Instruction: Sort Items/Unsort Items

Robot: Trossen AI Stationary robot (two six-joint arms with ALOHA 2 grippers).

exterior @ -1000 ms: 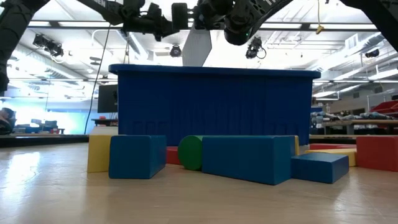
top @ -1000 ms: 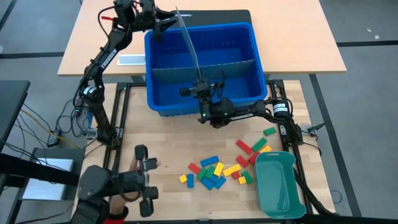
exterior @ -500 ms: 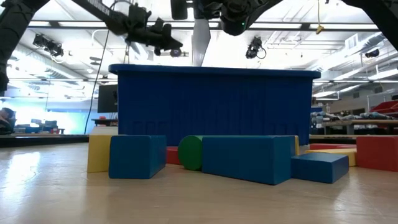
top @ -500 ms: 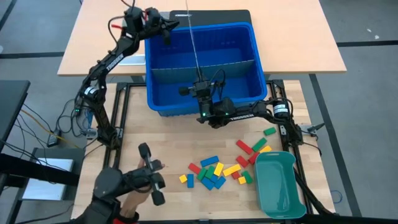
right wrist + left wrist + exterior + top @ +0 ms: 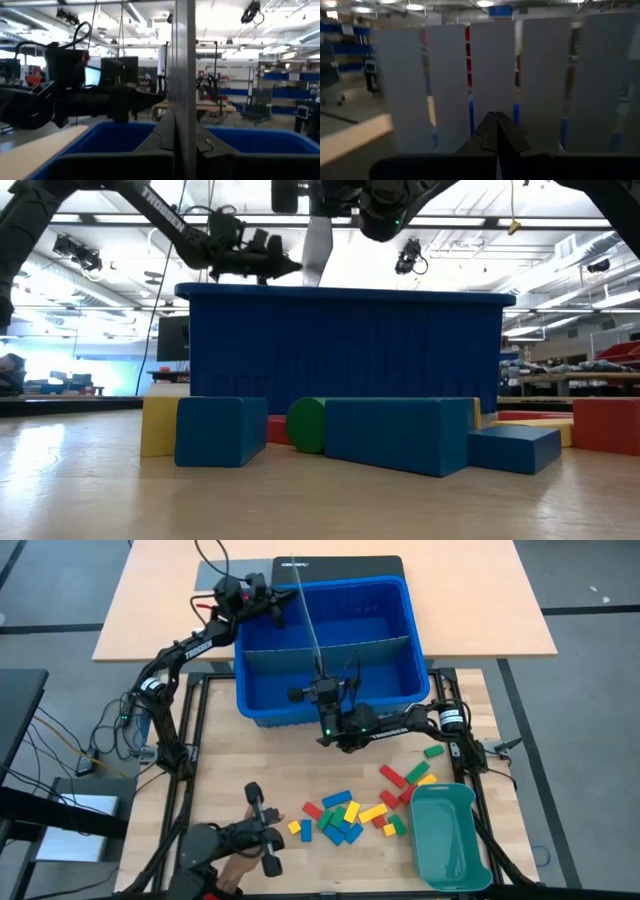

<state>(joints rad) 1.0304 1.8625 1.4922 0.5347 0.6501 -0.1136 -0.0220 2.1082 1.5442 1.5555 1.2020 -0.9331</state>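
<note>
Left end effector [image 5: 283, 598] reaches in over the far left corner of the blue bin [image 5: 395, 692], its fingers shut on nothing, pointing at the side face of the grey slotted divider sheet [image 5: 306, 612] near its far end; the left wrist view shows the sheet's slotted face filling the frame straight ahead of the closed tips. A fixed grey divider [image 5: 270, 658] crosses the bin from side to side. The sheet stands on edge, running from the bin's far wall toward its near wall. Right end effector [image 5: 318, 690] sits above the bin's near wall near its middle, clamped tight on the near end of the same sheet; the right wrist view has the sheet's edge upright between its fingers. A person's hand [image 5: 238, 852] with a dark handheld device [image 5: 258, 830] shows at the near left edge of the counter [image 5: 230, 755]. The blocks [image 5: 340, 817], red, yellow, green and blue, lie loose in a cluster on the near middle of the counter, with a few more [image 5: 405, 780] scattered toward the right, one green one near the right edge. The teal tray [image 5: 450, 840] sits at the near right corner, just beside the rightmost blocks.
</note>
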